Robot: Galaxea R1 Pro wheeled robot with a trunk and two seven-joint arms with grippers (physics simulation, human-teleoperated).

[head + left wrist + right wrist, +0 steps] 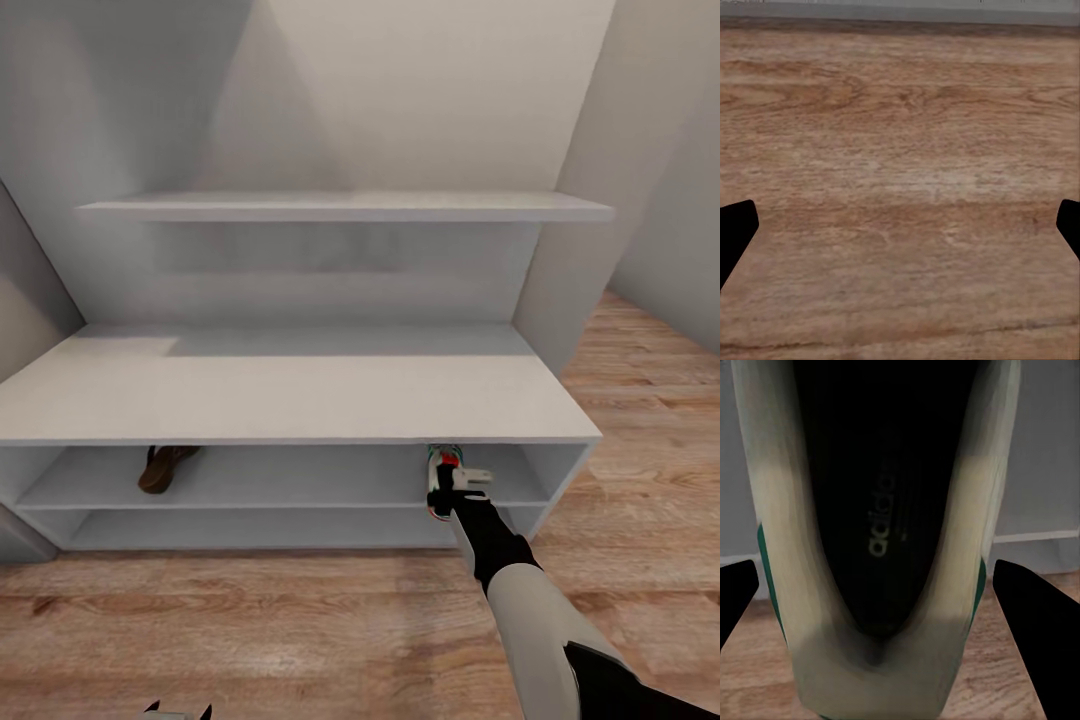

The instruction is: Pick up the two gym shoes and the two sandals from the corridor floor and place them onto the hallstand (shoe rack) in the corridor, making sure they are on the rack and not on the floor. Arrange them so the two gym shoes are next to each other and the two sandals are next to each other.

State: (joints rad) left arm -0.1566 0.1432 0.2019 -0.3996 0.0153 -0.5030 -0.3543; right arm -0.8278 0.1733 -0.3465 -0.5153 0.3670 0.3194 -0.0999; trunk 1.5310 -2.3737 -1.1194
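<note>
Sneaker (441, 478) at rack (300, 400) front edge, right side, half under top board, over middle shelf. Right tool (452, 492) reaching in at its heel. Wrist view: sneaker (881, 547) seen from above, dark insole with lettering, between two wide-spread dark fingers (1031, 619); contact not clear, so grip cannot be told. Sandal (165, 466) already on middle shelf, far left, well apart from sneaker. Left tool (900, 232) low over floor (900, 150), fingers spread wide, holding nothing. Step in hand, by judgement: seating sneaker on shelf. Next move likely calls for pushing it fully onto shelf, letting go cleanly, backing out without dragging it off, leaving room beside for its pair.
</note>
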